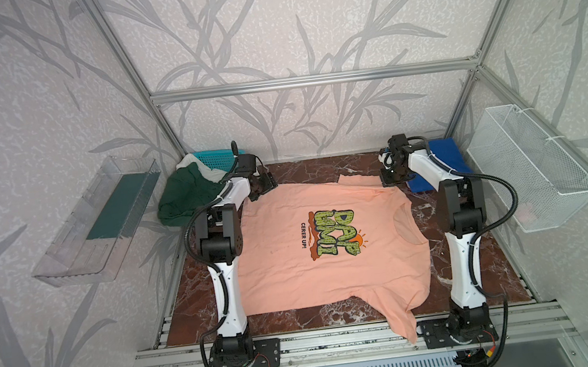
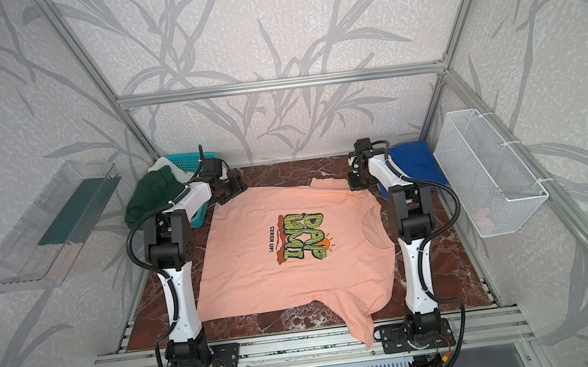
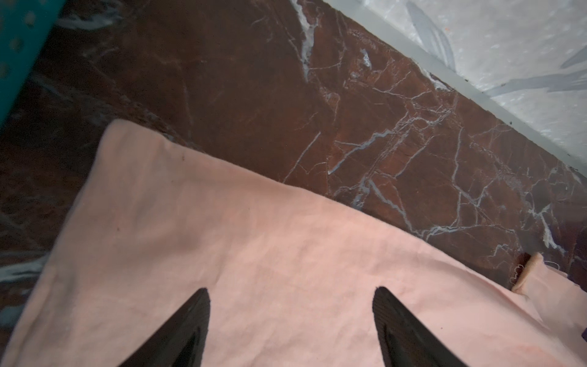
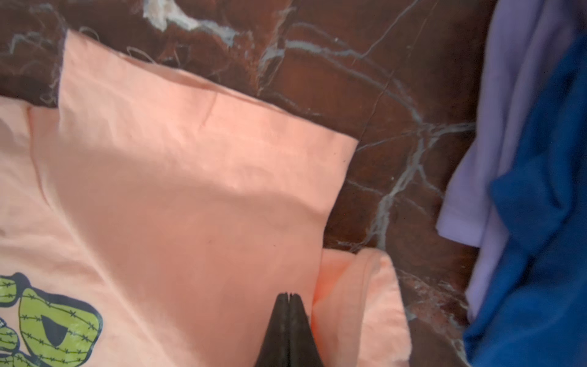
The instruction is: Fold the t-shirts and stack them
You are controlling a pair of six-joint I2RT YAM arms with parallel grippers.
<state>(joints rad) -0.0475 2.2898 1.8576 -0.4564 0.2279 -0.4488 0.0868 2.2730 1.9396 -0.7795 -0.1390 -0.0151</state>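
A peach-pink t-shirt (image 1: 322, 249) (image 2: 289, 256) with green cartoon lettering lies spread print-up on the marble table (image 1: 321, 168). One sleeve hangs over the front edge. My left gripper (image 1: 264, 187) (image 3: 290, 290) hovers open over the shirt's far left corner (image 3: 222, 238), with nothing between its fingers. Over the far sleeve area (image 4: 190, 190), my right gripper (image 1: 393, 178) (image 4: 288, 295) is shut, and no cloth shows between its tips. A folded royal blue t-shirt (image 1: 444, 163) (image 4: 540, 222) lies at the far right on a pale one (image 4: 495, 159). A dark green t-shirt (image 1: 184, 197) is heaped at the far left.
A teal lattice basket (image 1: 214, 159) with white cloth (image 1: 190, 160) in it stands behind the green heap. A clear plastic shelf (image 1: 93, 222) hangs on the left wall and a white wire basket (image 1: 532, 168) on the right wall. Aluminium rails (image 1: 340, 341) run along the front.
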